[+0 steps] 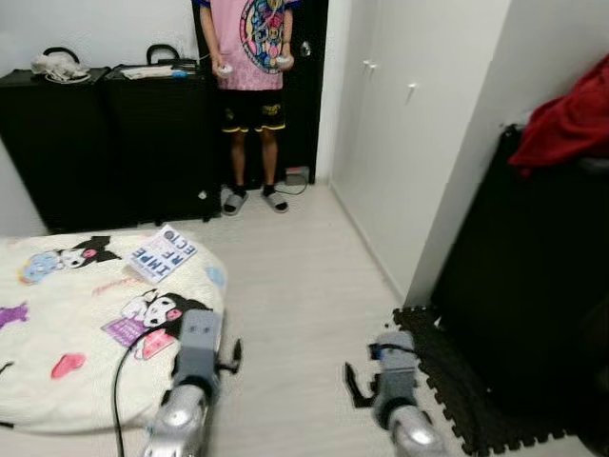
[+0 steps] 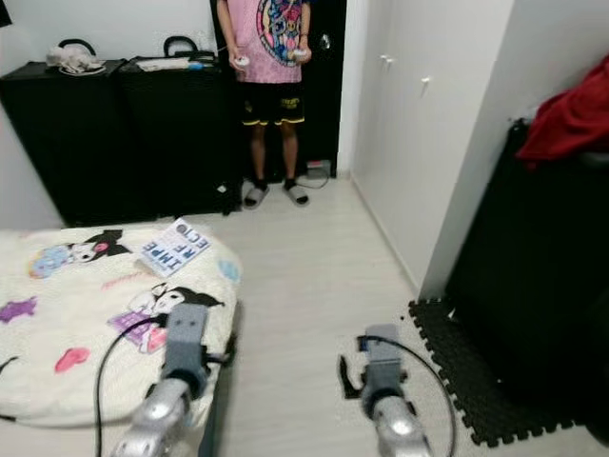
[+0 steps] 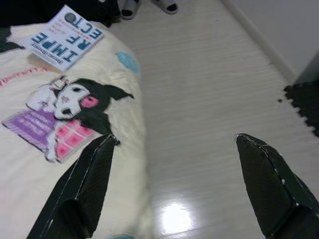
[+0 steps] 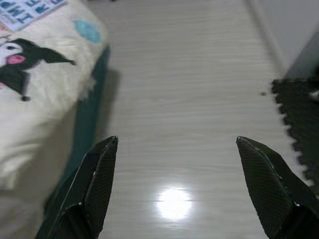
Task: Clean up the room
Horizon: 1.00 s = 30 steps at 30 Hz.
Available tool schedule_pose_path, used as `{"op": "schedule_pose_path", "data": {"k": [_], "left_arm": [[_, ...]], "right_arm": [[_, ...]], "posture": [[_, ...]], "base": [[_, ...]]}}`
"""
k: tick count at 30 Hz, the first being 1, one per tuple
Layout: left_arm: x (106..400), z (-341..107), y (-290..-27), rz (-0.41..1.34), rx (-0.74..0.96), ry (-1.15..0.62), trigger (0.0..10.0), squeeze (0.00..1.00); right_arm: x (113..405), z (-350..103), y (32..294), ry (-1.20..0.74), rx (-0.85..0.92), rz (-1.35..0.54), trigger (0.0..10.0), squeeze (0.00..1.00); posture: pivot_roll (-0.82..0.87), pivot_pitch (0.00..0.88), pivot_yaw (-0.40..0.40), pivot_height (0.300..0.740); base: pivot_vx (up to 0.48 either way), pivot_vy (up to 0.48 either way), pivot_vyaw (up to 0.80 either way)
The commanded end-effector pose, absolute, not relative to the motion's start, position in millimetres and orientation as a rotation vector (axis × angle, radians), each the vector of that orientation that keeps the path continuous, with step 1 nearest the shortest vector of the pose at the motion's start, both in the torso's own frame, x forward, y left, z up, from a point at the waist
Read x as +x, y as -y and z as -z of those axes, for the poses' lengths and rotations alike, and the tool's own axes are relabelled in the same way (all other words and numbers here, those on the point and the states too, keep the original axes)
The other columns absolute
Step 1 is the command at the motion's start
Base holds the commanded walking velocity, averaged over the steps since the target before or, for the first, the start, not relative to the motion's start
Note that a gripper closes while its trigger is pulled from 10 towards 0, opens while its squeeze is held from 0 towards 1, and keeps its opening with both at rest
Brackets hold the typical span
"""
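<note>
Closest in, both arms are held low out front with nothing in them — the left gripper (image 3: 172, 191) has its fingers spread wide over the edge of the bed (image 1: 57, 333), and the right gripper (image 4: 174, 191) is just as wide apart over bare floor (image 1: 295, 286). Next up, a book (image 1: 163, 252) lies flat on the cartoon bedspread near the far corner (looks like the obvious thing to tidy). To the right, a red cloth (image 1: 569, 122) is slung over a black cabinet (image 1: 533, 276). At the far wall a person (image 1: 249, 57) stands by the black dresser (image 1: 105, 143) — so I'd say cleanup has barely started.
</note>
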<state>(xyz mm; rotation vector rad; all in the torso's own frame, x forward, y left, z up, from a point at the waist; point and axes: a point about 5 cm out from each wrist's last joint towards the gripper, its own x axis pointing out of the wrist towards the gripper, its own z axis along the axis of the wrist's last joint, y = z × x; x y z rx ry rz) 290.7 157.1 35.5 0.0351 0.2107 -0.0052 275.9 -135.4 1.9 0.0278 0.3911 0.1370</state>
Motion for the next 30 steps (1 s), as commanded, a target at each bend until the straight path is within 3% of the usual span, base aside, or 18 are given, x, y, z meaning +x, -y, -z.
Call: {"op": "schedule_pose_path", "data": {"k": [1,26,30], "left_arm": [[290.1,-34.5,-152.6,0.016,0.031,-0.217,10.0,0.0],[289.3,-34.7,-152.6,0.026,0.033,-0.216,10.0,0.0],[289.7,-34.3,-154.1,0.012,0.04,-0.219,10.0,0.0]], "right_arm": [[273.8,0.7,146.3,-0.407,0.02,-0.107,10.0,0.0],[271.9,2.0,146.2,-0.41,0.029,-0.111,10.0,0.0],[272.1,2.0,145.7,-0.411,0.03,-0.112,10.0,0.0]], "posture": [[-0.02,0.022,-0.026,0.74],[-0.02,0.015,-0.025,0.74],[-0.02,0.018,-0.024,0.74]], "base": [[0.304,0.0,0.0],[0.301,0.0,0.0],[0.0,0.0,0.0]]}}
